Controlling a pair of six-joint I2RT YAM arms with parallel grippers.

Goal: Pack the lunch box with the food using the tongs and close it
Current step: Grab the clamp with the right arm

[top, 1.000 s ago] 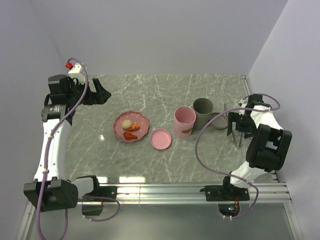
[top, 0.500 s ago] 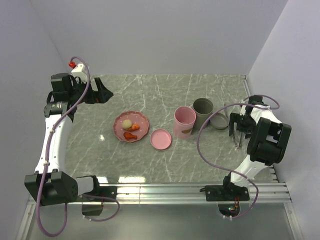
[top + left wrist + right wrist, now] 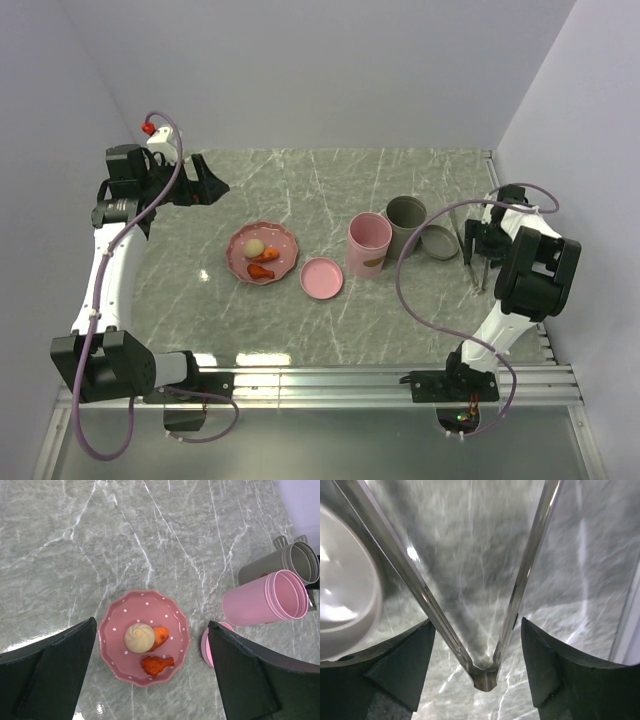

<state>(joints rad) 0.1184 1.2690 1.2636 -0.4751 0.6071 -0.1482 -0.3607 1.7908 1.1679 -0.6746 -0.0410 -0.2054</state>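
Note:
The food lies on a pink dotted plate (image 3: 120, 655): a cream ball (image 3: 139, 637) and two orange-red pieces (image 3: 157, 664). My left gripper (image 3: 152, 624) hangs open high above the plate (image 3: 262, 252), nothing between its fingers. The pink lunch box (image 3: 369, 243) stands open, its pink lid (image 3: 322, 278) flat beside it. At the table's right edge the silver tongs (image 3: 420, 595) lie flat, and my right gripper (image 3: 478, 240) straddles their joined end. Its fingers (image 3: 400, 665) stand close outside the two arms, the left one nearly touching.
A grey cup (image 3: 406, 222) stands behind the lunch box, with a grey lid (image 3: 438, 242) to its right, close to the tongs. The right wall and the table's metal rail (image 3: 545, 345) are just beyond my right gripper.
My right gripper has shifted slightly farther back over the tongs and its fingers have narrowed toward the arms. The left gripper has edged a little to the right.

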